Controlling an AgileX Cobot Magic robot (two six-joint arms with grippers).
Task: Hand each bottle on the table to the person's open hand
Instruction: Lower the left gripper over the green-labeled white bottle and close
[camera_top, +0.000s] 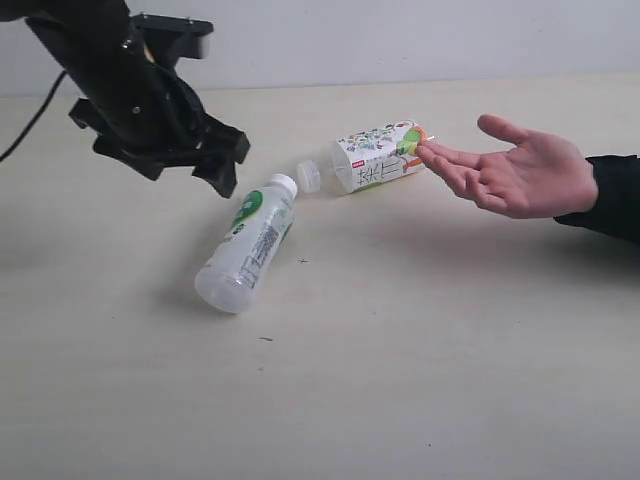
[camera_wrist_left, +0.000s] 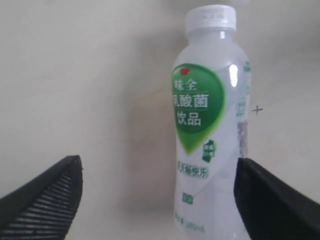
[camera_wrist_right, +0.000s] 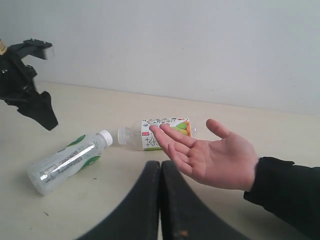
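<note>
Centre the spread left fingers (camera_wrist_left: 47, 200) over the white bottle (camera_wrist_left: 205, 130), then squeeze mid-body. Hold the clenched right fingers (camera_wrist_right: 145, 205) aside.

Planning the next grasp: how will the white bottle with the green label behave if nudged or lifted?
The white bottle with the green label lies on its side on the table, so its round body would probably roll if nudged. Its glossy plastic shows glare, so it may slip when gripped.

On my pale beige wood-grain worktop (camera_top: 400, 380) I see a white plastic bottle with a green label (camera_top: 248, 245) lying on its side, and a squarish clear plastic bottle with a white floral label (camera_top: 370, 158) also on its side, their caps near each other.
</note>
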